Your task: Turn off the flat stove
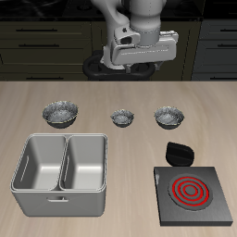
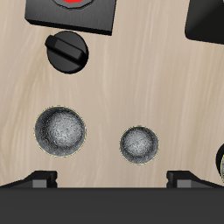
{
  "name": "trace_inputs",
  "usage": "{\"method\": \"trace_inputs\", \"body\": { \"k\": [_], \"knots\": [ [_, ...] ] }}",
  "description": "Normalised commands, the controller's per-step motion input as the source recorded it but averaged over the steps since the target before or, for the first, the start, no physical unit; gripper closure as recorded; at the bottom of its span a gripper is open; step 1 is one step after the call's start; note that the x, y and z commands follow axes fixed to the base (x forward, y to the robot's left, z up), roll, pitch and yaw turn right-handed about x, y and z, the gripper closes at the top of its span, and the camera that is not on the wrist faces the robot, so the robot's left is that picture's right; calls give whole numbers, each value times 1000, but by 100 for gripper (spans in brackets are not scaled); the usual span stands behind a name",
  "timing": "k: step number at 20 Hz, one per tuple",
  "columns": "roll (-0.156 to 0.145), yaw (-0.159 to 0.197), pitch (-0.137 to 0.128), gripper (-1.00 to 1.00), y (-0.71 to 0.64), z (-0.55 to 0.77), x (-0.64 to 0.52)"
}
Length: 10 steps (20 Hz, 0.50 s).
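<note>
Stove (image 1: pixel 193 194) at table (image 1: pixel 130 93) front edge near a corner, coils red, knob (image 1: pixel 178 152) just behind it. Jaws spread wide, empty, high over table's back edge, well apart from stove.

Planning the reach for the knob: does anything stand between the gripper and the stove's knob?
Nothing visible does. The gripper hangs high at the table's back; the knob sits clear behind the stove, with two small bowls farther back.
</note>
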Motion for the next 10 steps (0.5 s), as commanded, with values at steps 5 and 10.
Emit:
{"method": "trace_inputs", "body": {
  "k": [5, 10],
  "knots": [
    [13, -16, -2, -100, 191, 70, 301],
    [-11, 19, -16, -100, 270, 89, 336]
  ]
}}
